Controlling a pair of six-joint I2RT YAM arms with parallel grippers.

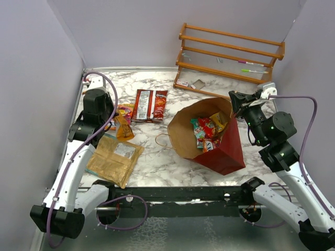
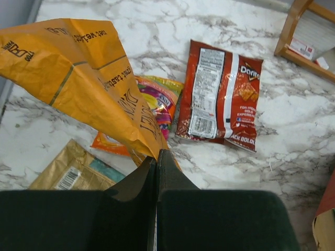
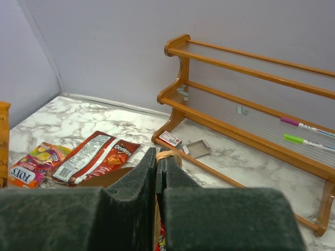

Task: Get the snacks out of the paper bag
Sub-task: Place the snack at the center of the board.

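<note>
The orange chip bag (image 2: 78, 73) runs off the left wrist picture's left edge. Its corner is lost between the closed fingers of the left claw (image 2: 157, 157), and it covers part of the pink packet (image 2: 159, 102). The right claw (image 3: 157, 154) hides most of the paper bag (image 3: 107, 178) in the right wrist picture. We cannot count the overlapping snacks (image 1: 208, 130) inside.

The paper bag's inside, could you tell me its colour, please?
Brown; the paper bag shows it best in the top external view.
</note>
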